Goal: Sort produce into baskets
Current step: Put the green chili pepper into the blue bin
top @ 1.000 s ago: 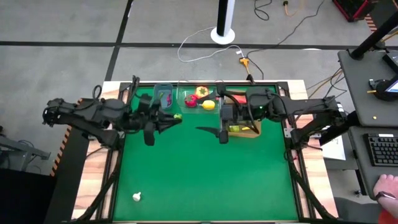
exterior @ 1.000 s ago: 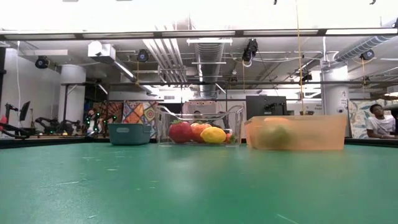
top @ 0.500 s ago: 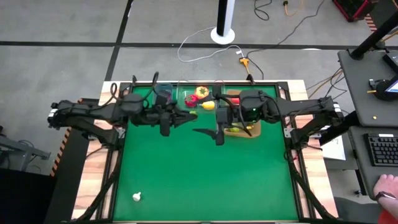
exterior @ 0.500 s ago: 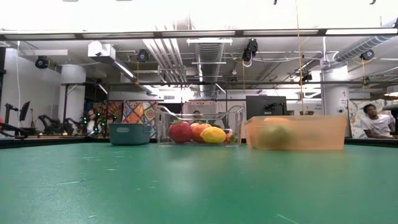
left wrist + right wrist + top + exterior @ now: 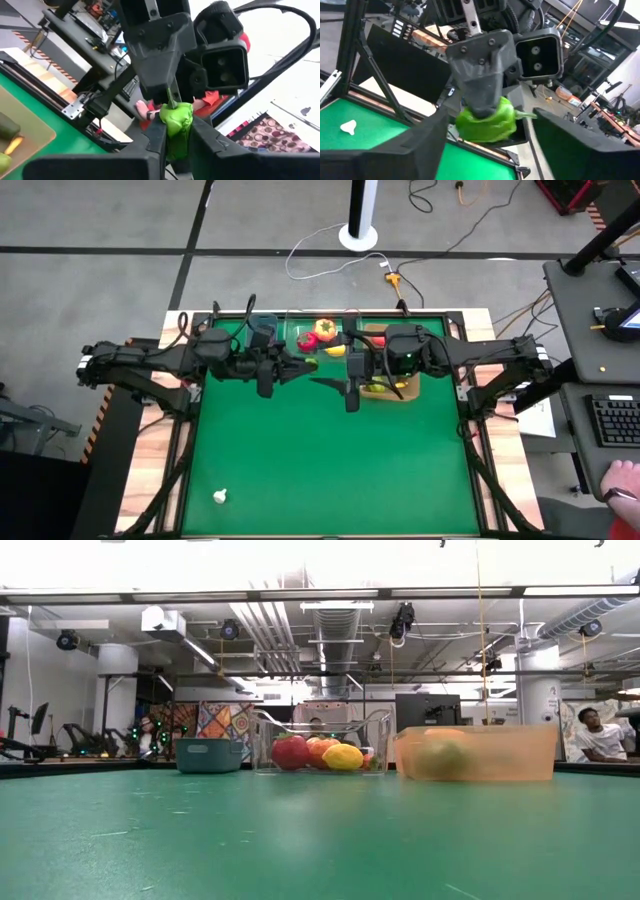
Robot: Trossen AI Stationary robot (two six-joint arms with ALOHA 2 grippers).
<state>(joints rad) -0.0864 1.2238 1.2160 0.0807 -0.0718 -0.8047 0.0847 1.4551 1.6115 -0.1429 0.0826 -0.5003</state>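
Note:
A small green toy pepper [image 5: 176, 119] hangs high above the green mat, held in my shut left gripper [image 5: 175, 131], which points level toward the table's right. My right gripper [image 5: 489, 131] faces it from the right, open, one finger on each side of the pepper [image 5: 487, 122]. In the high view the two grippers [image 5: 306, 367] [image 5: 332, 384] meet near the table's far middle. The blue-grey bin [image 5: 262, 330], the clear tub [image 5: 322, 338] with red, orange and yellow pieces, and the tan tray [image 5: 398, 388] stand along the far edge. My left gripper pinches the green pepper's lower body [image 5: 175, 135] between its two fingers, coming level from the table's left. The pepper sits with its stem [image 5: 170, 98] pointing up, lifted clear of the mat. My right gripper's fingers [image 5: 427, 137] flank the pepper; whether they touch it I cannot tell.
A small white piece [image 5: 220, 496] lies on the mat near the front left corner. In the low view the bin [image 5: 208, 754], tub [image 5: 320, 745] and tray [image 5: 478, 752] line the far edge. A person sits in the room at the far right [image 5: 597, 732].
My left gripper has carried the green pepper toward the table's right, up to my right gripper, rolling a little on the way, and has then held still. The pepper stays lifted clear of the mat.

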